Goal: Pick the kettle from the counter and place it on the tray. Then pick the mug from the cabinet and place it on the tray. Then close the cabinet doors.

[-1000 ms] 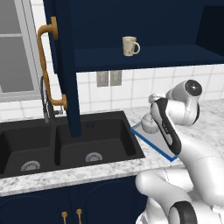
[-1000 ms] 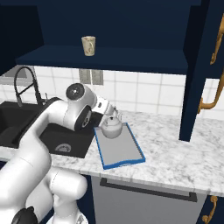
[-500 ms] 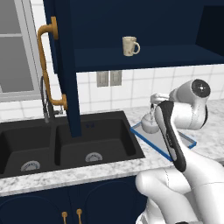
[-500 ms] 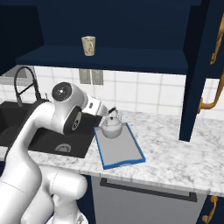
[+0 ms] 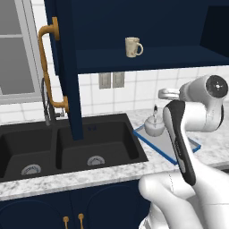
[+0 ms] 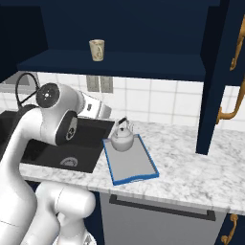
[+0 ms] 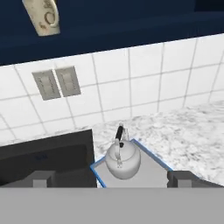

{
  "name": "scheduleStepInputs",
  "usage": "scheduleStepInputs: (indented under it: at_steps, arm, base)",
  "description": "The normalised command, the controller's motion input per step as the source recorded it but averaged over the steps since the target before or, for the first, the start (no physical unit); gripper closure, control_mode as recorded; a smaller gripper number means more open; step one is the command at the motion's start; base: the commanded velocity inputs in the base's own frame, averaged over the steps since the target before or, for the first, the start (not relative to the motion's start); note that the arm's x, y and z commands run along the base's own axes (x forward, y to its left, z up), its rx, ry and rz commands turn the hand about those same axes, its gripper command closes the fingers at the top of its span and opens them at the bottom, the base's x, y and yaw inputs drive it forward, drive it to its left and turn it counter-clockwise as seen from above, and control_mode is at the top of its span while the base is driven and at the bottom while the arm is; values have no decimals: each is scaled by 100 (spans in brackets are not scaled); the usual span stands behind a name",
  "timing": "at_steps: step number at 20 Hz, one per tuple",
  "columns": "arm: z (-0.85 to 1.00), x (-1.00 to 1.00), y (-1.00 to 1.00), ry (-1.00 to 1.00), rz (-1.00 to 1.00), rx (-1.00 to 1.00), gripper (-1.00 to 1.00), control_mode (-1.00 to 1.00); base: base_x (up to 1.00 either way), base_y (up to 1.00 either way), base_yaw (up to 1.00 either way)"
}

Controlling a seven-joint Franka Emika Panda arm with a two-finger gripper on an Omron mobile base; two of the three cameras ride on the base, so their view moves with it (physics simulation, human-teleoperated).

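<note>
- Squat silvery-grey kettle (image 6: 122, 139) sits upright on the flat grey blue-rimmed tray (image 6: 134, 165), beside the black sink (image 5: 67, 147).
- Fingers (image 7: 43, 178) spread wide, holding nothing, above it.
- Small beige mug (image 5: 133, 47) stands on the navy cabinet shelf (image 5: 147, 58).

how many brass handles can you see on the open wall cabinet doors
2. One long curved brass handle is on the open door above the sink; the other brass handle is on the open door at the right, partly cut off by the picture's edge.
</note>
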Motion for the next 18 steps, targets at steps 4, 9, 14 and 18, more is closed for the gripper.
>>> scheduleStepInputs:
  at_steps: [4,9,14,18]
  arm:
    - [72,-30,1,-20,11,-3,-100,-100]
    - [66,-1,14,-20,18,-1,-100,-100]
    - [68,13,21,-8,1,-9,-100,-100]
    - [39,35,4,0,1,0,-100,-100]
  base:
    - [0,0,0]
    - [0,0,0]
    - [0,0,0]
    - [0,0,0]
